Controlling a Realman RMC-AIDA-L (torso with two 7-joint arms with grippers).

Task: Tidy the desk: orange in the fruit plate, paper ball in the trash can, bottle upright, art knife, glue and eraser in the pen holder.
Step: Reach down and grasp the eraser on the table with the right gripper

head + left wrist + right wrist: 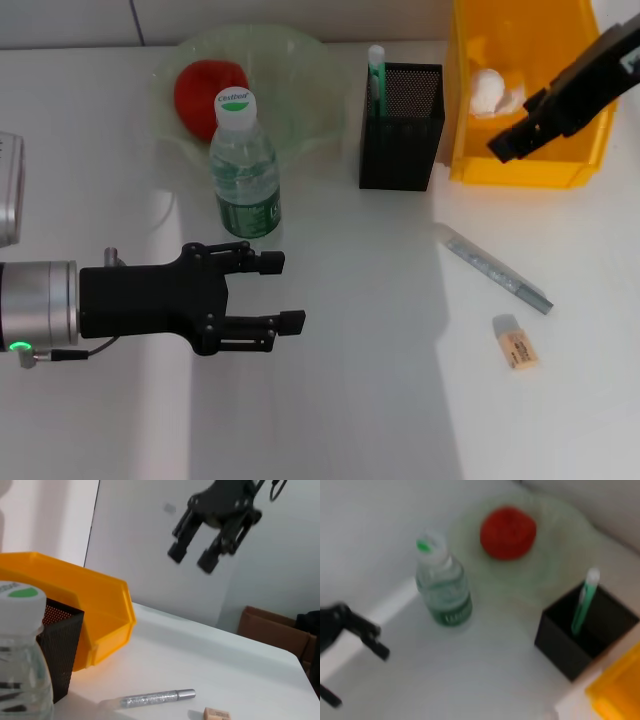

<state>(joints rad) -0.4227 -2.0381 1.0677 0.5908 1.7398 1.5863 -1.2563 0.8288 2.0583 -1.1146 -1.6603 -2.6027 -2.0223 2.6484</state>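
The orange [210, 90] lies in the green fruit plate [300, 70]. The water bottle [243, 170] stands upright in front of the plate. The black mesh pen holder [400, 135] holds the green-and-white glue stick [376, 68]. The paper ball [488, 90] lies in the yellow bin [520, 170]. The silver art knife [495, 270] and the eraser [515, 341] lie on the table at the right. My left gripper [285, 292] is open and empty, low beside the bottle. My right gripper [510, 142] hangs above the bin's front edge; the left wrist view shows it [192, 557] open and empty.
A grey device [8, 190] sits at the table's left edge. In the left wrist view the art knife [157, 698] and eraser [217, 713] lie to the right of the pen holder [60, 645]. A brown box [275, 630] stands beyond the table's far edge.
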